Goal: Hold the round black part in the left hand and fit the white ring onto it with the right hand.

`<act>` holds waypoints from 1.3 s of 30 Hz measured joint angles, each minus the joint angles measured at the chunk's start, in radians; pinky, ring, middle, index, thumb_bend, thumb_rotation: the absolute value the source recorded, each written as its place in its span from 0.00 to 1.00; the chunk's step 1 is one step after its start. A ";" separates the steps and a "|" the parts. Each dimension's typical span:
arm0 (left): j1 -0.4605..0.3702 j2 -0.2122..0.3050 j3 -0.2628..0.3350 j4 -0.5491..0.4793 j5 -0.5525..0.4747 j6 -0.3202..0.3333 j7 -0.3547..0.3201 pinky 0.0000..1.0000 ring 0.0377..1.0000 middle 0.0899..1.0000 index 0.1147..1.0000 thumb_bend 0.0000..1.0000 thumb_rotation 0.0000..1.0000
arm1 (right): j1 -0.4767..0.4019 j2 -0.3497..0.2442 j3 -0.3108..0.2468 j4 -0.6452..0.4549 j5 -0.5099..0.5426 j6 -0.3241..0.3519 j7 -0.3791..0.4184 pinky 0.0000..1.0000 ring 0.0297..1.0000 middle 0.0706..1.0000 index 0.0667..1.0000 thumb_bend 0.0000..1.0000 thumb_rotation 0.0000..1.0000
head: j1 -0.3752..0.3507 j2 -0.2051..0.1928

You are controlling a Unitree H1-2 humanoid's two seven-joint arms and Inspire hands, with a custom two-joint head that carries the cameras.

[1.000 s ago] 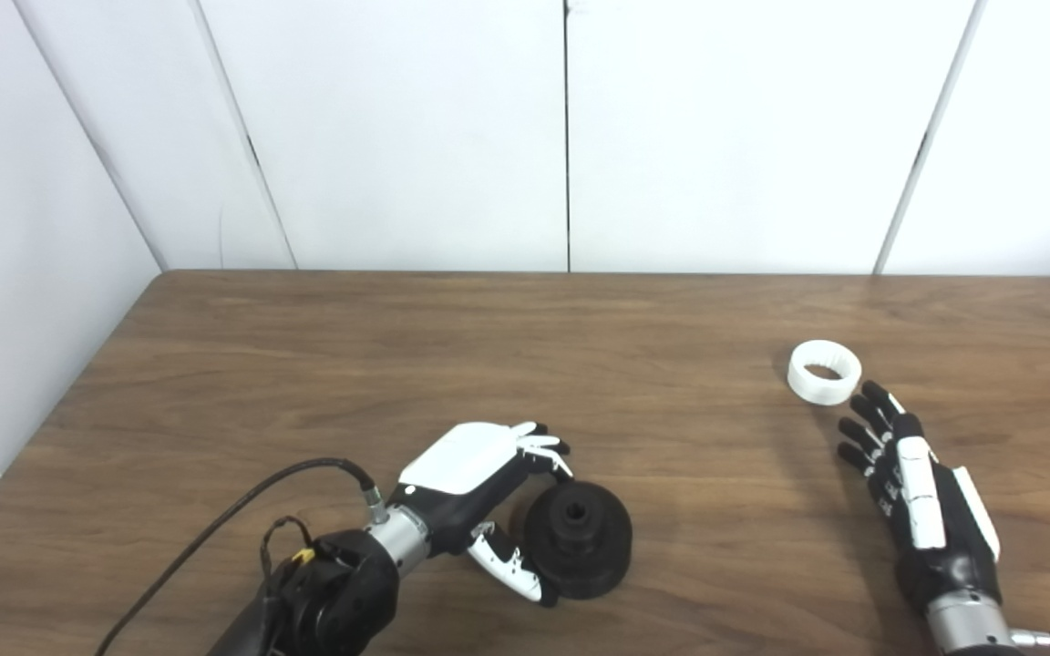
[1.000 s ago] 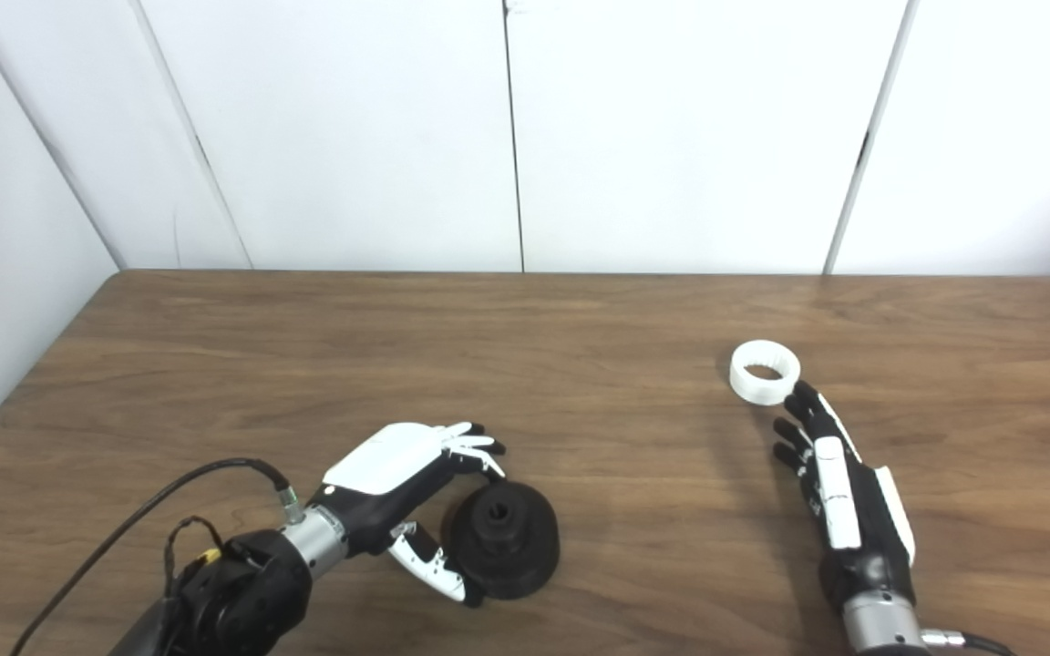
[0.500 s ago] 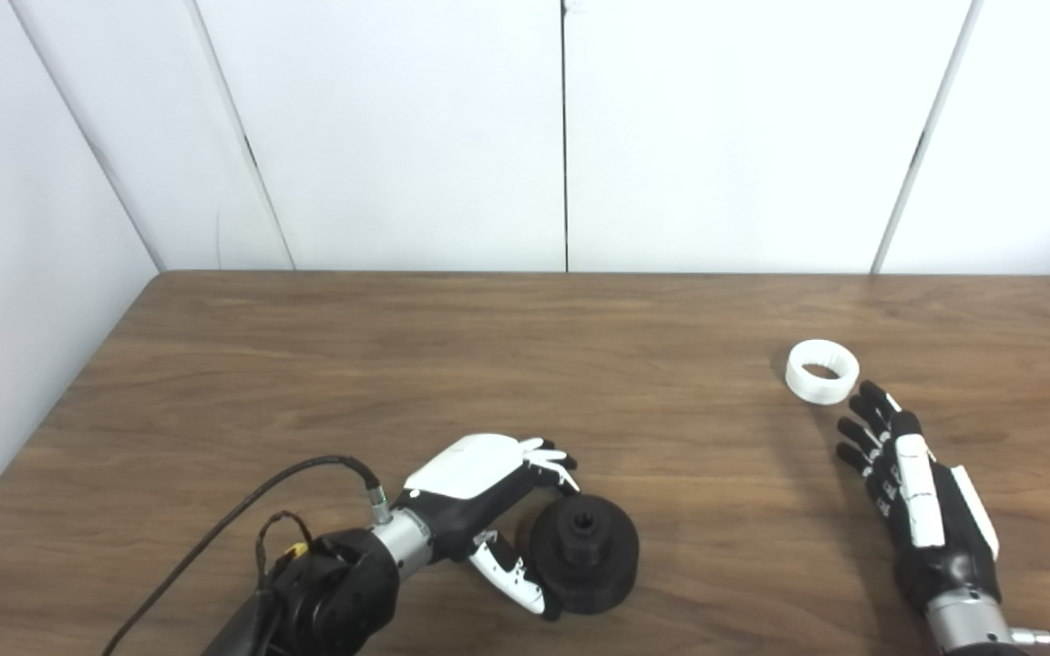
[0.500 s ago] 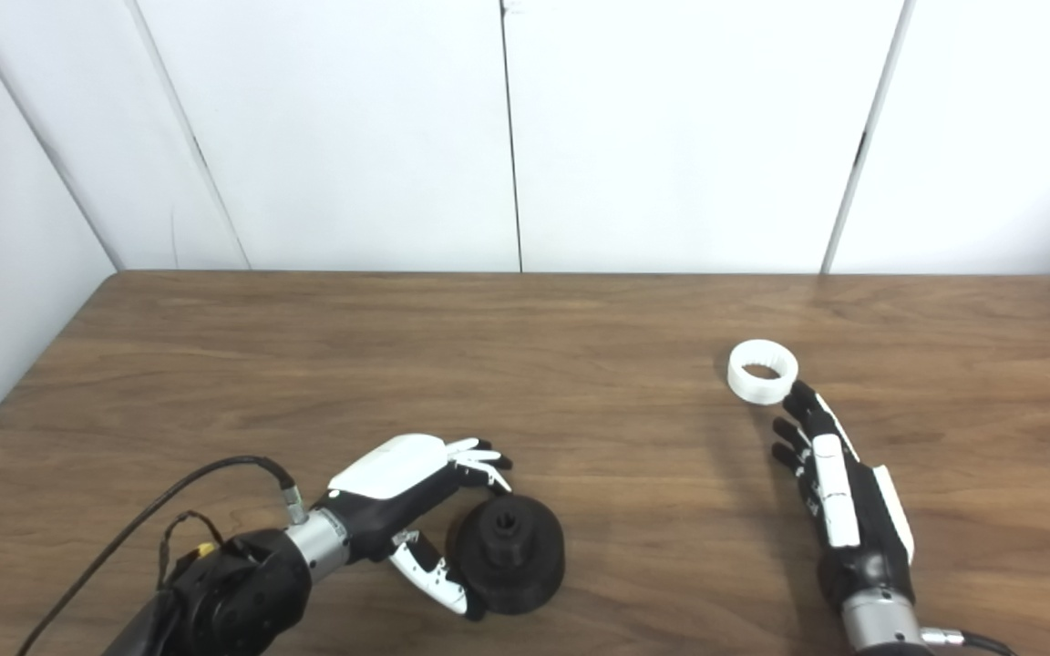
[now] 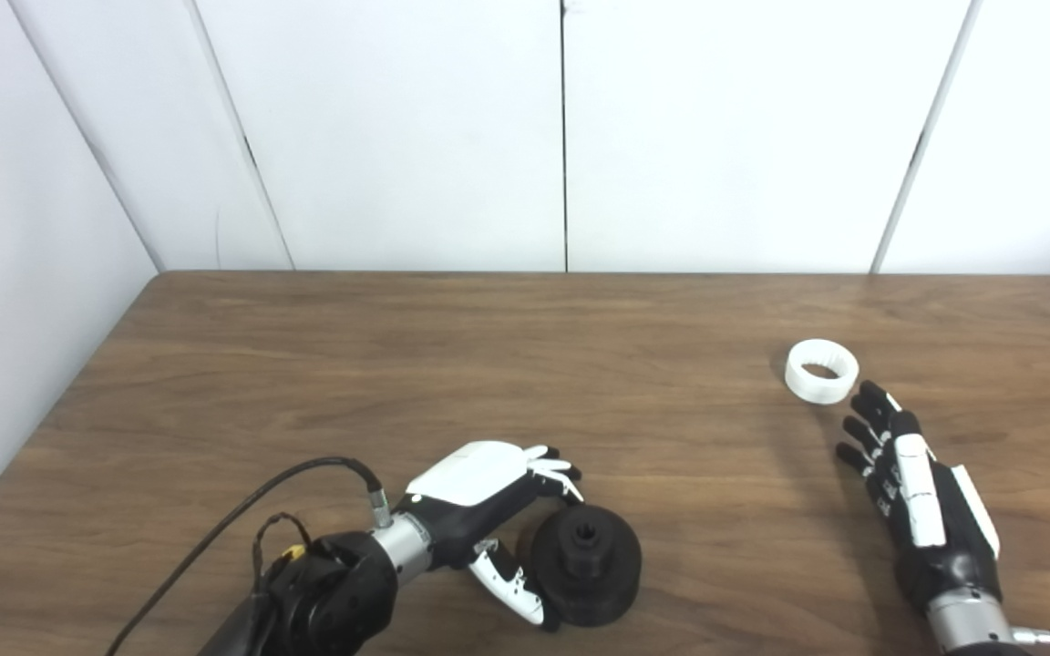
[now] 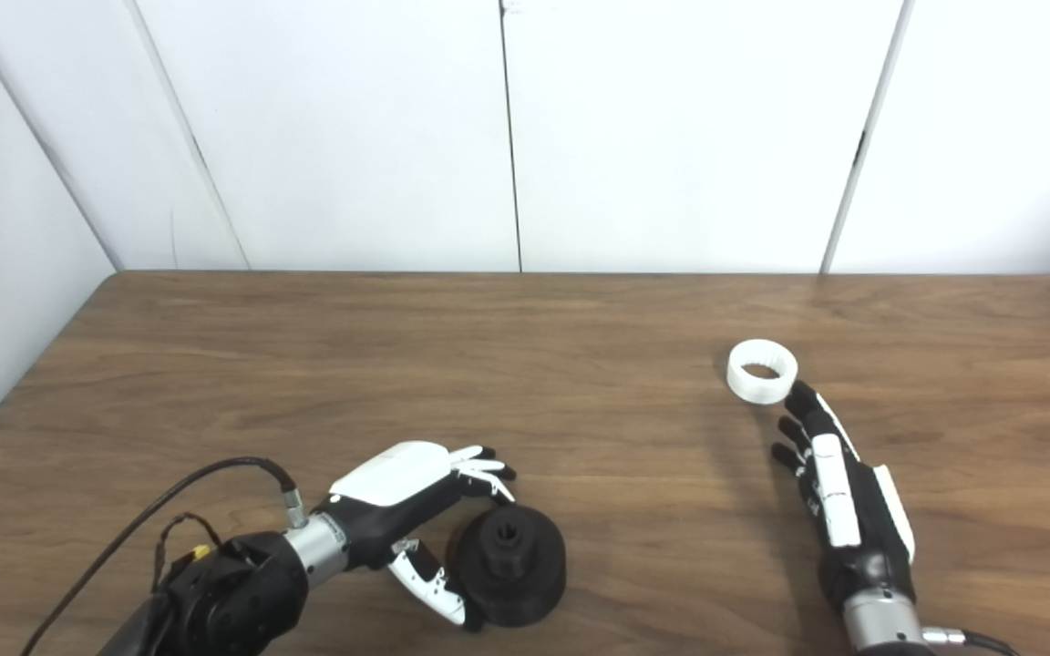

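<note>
Near front edge of wooden table (image 5: 452, 364): round black part (image 5: 587, 565), lying flat, central hub with hole facing up. Left hand (image 5: 488, 497) cupped around its left side, fingers (image 5: 554, 469) curled over the rear-left rim, thumb (image 5: 511, 583) hooked at the front-left rim; contact looks close, yet part sits on the tabletop, grip not clearly closed, so cannot tell whether truly clamped. Black cable (image 5: 242, 510) looping off the left wrist. Far over on the right: white ring (image 5: 821, 370), flat on the table, opening upward, well apart from the black part. Right hand (image 5: 917, 497) stretched out flat, fingers extended and slightly apart, holding nothing, fingertips just beside the ring's near edge, touching or not unclear. White panelled wall (image 5: 561, 137) behind.
</note>
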 measured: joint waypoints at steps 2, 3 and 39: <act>0.000 0.002 -0.001 0.000 -0.001 -0.006 0.000 0.94 0.98 0.91 0.65 0.82 0.24 | -0.030 -0.053 0.021 -0.001 -0.106 0.018 -0.009 0.89 0.89 0.87 0.82 0.61 0.63 | -0.003 0.000; 0.000 0.004 -0.001 0.000 -0.001 -0.008 0.000 0.94 0.98 0.91 0.66 0.82 0.24 | -0.047 -0.077 0.024 -0.001 -0.150 0.026 -0.012 0.93 0.92 0.87 0.80 0.69 0.57 | -0.003 0.000; 0.011 0.013 0.007 0.000 -0.014 -0.029 0.010 0.93 0.98 0.91 0.60 0.82 0.25 | -0.464 -0.240 0.133 0.474 -0.482 0.086 -0.021 0.92 0.99 0.93 0.69 0.96 0.37 | -0.025 -0.006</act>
